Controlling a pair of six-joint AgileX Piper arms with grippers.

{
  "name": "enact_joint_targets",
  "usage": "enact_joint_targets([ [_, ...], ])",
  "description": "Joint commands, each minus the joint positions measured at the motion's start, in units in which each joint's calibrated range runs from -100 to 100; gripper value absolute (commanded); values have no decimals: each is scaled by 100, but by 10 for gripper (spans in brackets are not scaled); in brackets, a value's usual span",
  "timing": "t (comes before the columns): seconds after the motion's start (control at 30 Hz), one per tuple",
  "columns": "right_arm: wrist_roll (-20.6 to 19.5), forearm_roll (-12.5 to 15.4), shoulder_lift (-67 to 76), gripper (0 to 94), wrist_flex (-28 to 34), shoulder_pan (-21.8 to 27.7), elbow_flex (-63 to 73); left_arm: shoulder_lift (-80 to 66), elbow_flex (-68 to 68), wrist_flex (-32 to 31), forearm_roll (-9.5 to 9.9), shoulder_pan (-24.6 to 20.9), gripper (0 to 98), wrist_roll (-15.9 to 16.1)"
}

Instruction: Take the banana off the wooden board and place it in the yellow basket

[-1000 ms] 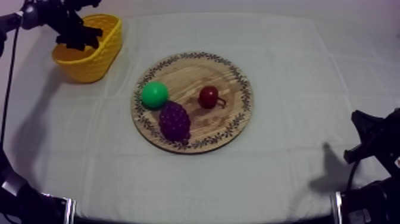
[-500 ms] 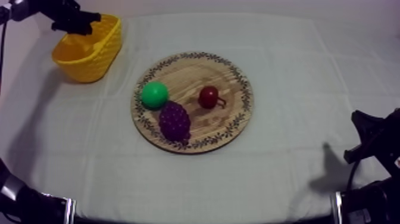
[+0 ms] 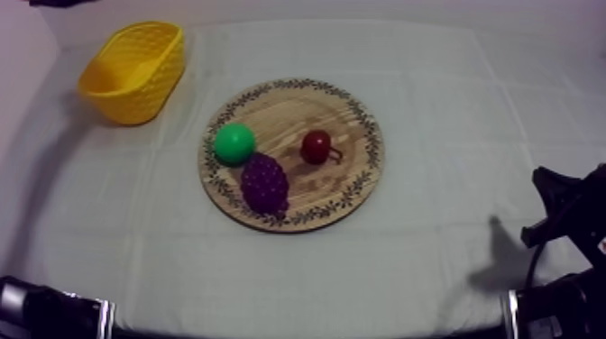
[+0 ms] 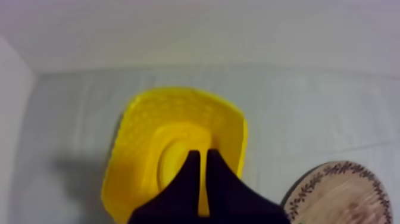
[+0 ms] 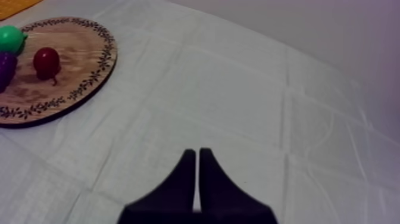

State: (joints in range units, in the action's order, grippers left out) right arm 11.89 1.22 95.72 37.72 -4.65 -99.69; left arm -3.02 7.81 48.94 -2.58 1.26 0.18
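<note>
Finding: the pale yellow curved toy banana (image 4: 174, 152) lies on the floor of the yellow woven plastic basket (image 4: 134, 134), not on the round wooden board with a patterned rim (image 3: 289, 117). The board carries a green round toy fruit (image 3: 234, 142), a bunch of purple grapes (image 3: 264, 183) and a small red fruit (image 3: 316, 145). The basket stands at the far left of the cloth-covered bench (image 3: 451, 108), well apart from the board. The left pincer (image 4: 203, 154) hangs above the basket, and the banana lies well below its fingertips, low inside the walls. The banana's arc appears to follow the basket floor, but its long axis cannot be fixed with confidence. The pincer's fingers stand narrowly parted, with only basket yellow showing through the slot. It grips nothing and touches nothing. The right pincer (image 5: 197, 151) is pressed together as a wedge, empty, above bare cloth and well apart from the board. The left arm is by far the nearer to the banana. Assessment: placement looks complete, and only a clear withdrawal of the left arm appears outstanding.
</note>
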Motion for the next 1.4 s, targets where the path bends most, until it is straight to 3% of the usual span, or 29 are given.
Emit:
enact_joint_targets([
  [0.0,0,3,3,2,2,-2,3,-1457,629,-251,-4,2,12,5],
  [0.17,0,3,3,2,2,-2,3,-3064,2141,-935,-10,22,3,-27],
  [0.5,0,3,3,2,2,-2,3,-5811,6433,-2834,7,-6,1,-272],
  [0.63,0,3,3,2,2,-2,3,-6597,7628,-3184,14,-68,1,-373],
  [0.83,-1,3,3,2,2,-2,3,-7445,8522,-3143,-3,-139,1,-404],
  [1.17,1,3,3,2,2,-2,3,-8626,9153,-2535,23,-192,1,-444],
  [1.37,0,3,3,2,2,-2,3,-9182,9188,-1911,350,-139,1,-688],
])
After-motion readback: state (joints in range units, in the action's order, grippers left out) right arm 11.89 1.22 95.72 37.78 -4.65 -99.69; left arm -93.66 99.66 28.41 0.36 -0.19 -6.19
